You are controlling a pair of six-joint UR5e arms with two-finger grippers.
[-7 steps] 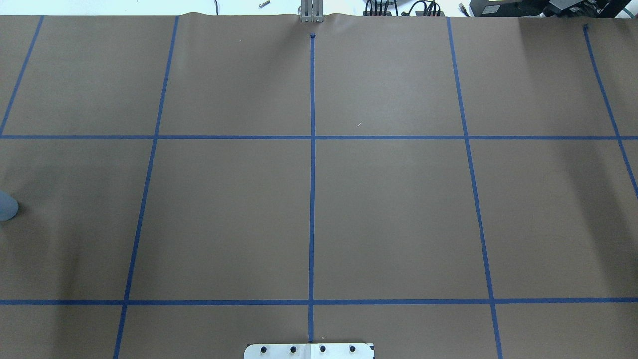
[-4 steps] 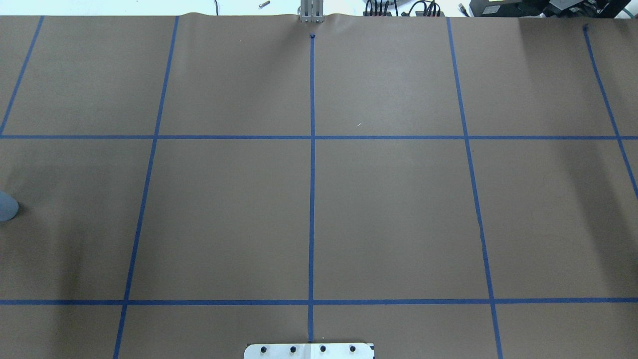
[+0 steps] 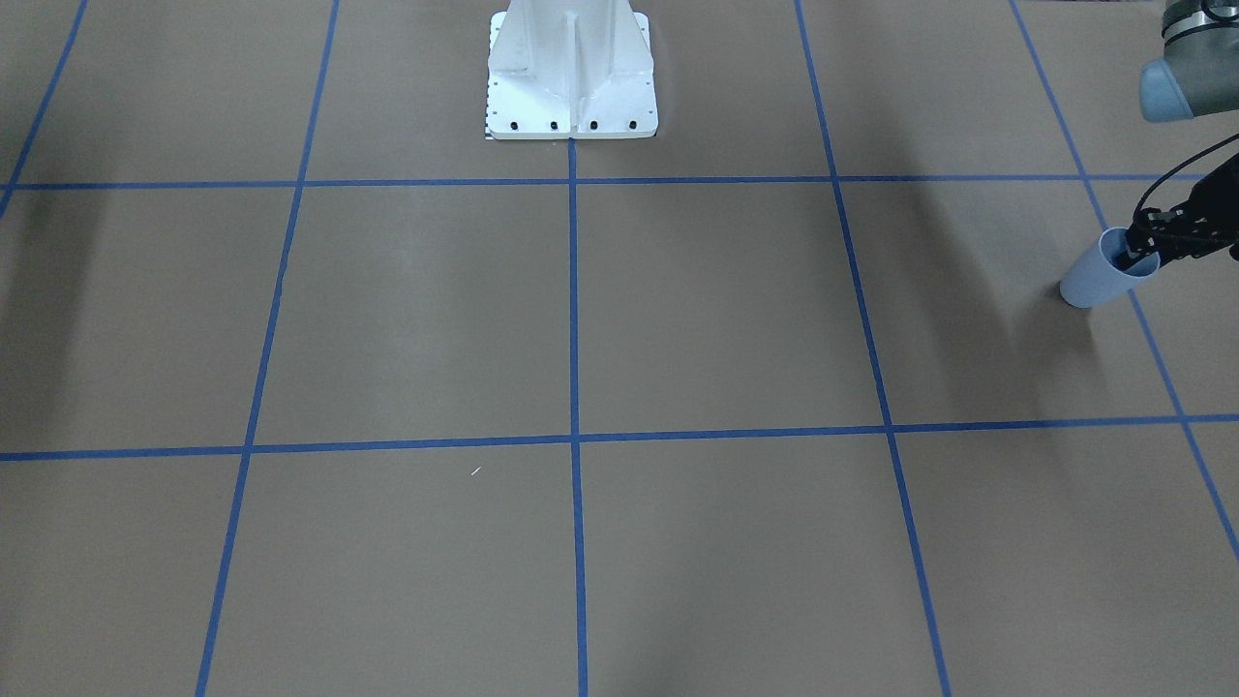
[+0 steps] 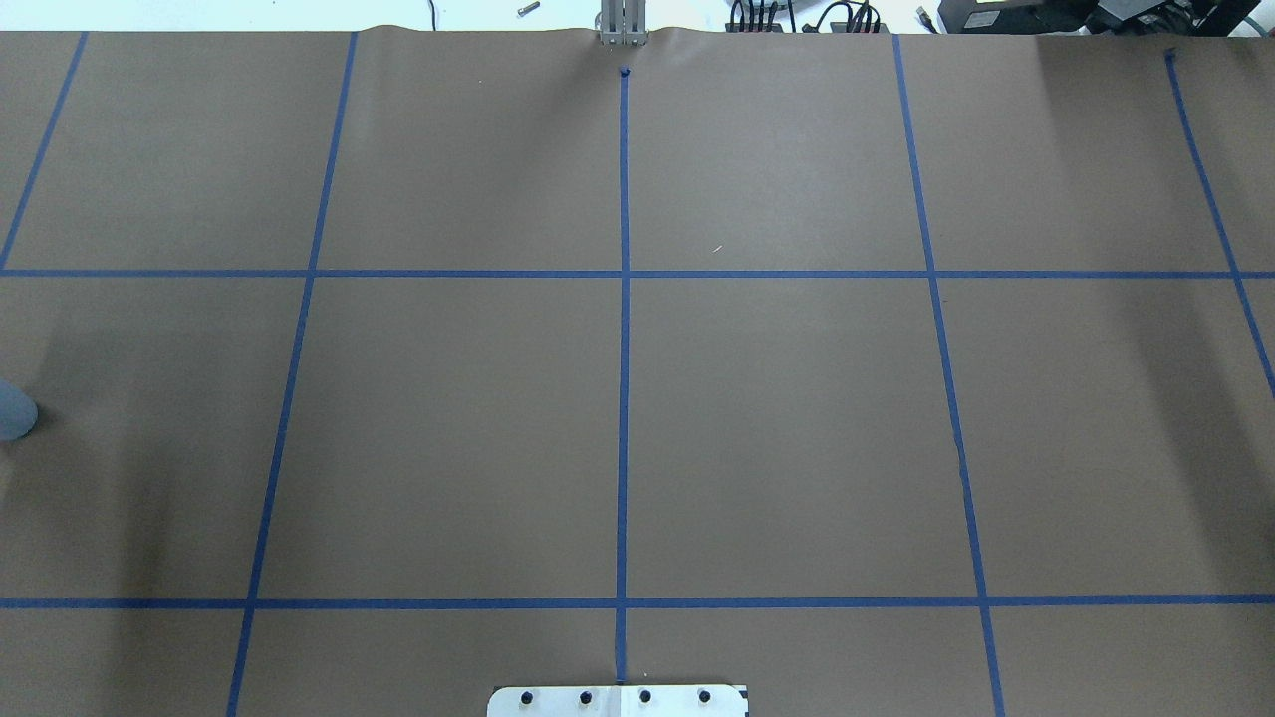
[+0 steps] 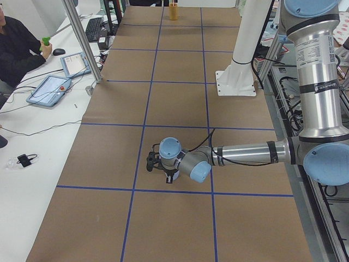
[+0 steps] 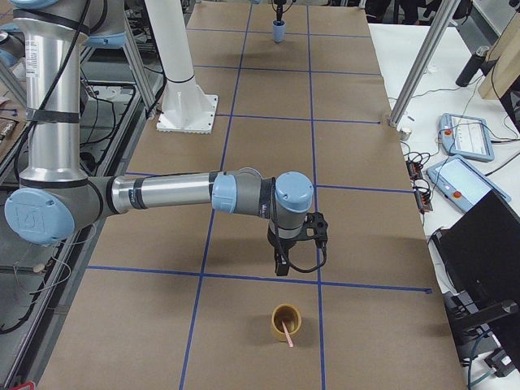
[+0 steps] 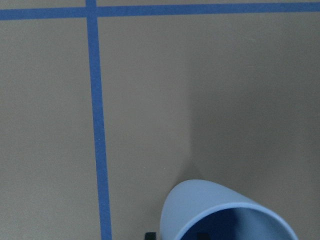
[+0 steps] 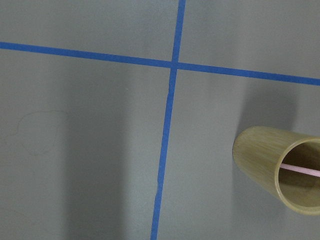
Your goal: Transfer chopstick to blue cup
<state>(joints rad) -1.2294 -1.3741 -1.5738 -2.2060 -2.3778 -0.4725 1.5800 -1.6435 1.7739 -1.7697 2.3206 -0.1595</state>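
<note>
The blue cup (image 3: 1094,281) stands near the table's end on my left side; it also shows in the left wrist view (image 7: 200,205) and at the overhead view's left edge (image 4: 10,410). My left gripper (image 3: 1140,254) sits at its rim, one finger inside and one outside, closing on the wall. One pale pink chopstick (image 8: 299,170) leans inside a bamboo cup (image 8: 260,155) near the table's other end (image 6: 276,318). My right gripper (image 6: 297,258) hangs just short of that cup, apart from it; I cannot tell whether it is open or shut.
Brown paper with a blue tape grid covers the table. The white robot pedestal (image 3: 571,77) stands at the table's middle edge. A metal post (image 5: 82,41), tablets (image 5: 49,90) and a seated operator (image 5: 16,49) are along the far side.
</note>
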